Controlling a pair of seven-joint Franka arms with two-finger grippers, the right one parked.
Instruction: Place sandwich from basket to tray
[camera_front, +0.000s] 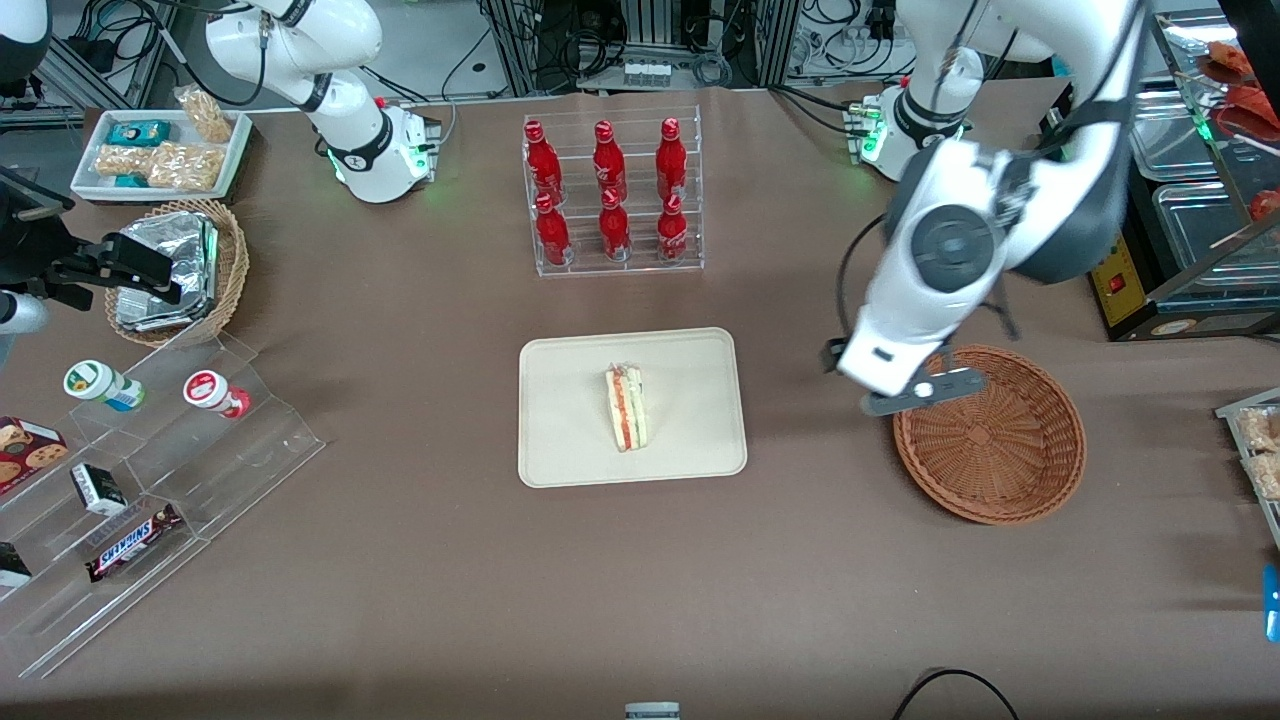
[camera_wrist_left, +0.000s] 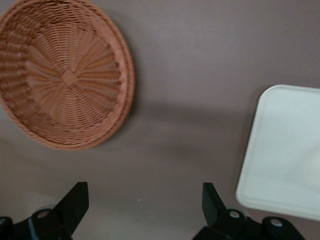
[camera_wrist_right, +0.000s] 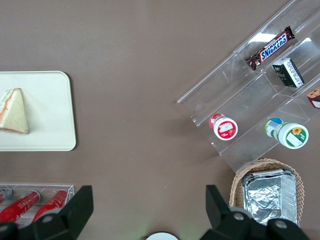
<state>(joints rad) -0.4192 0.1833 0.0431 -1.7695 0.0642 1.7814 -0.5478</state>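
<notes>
sandwich lies on the tray; hand wide apart, holding nothing, between tray and basket.

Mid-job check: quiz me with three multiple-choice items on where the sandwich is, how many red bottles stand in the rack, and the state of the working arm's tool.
1. Where does the triangular sandwich lie?
A. in the wicker basket
B. on the cream tray
C. on the bare table

2. How many red bottles stand in the clear rack?
A. four
B. six
C. eight

3. The tool is:
A. open, holding nothing
B. shut on the sandwich
C. shut on a bottle

Answers:
1 B: the triangular sandwich rests on the cream rectangular tray.
2 B: two rows of three red bottles.
3 A: the tool hangs with fingers apart above the table, beside the empty reddish-brown wicker basket.
</notes>
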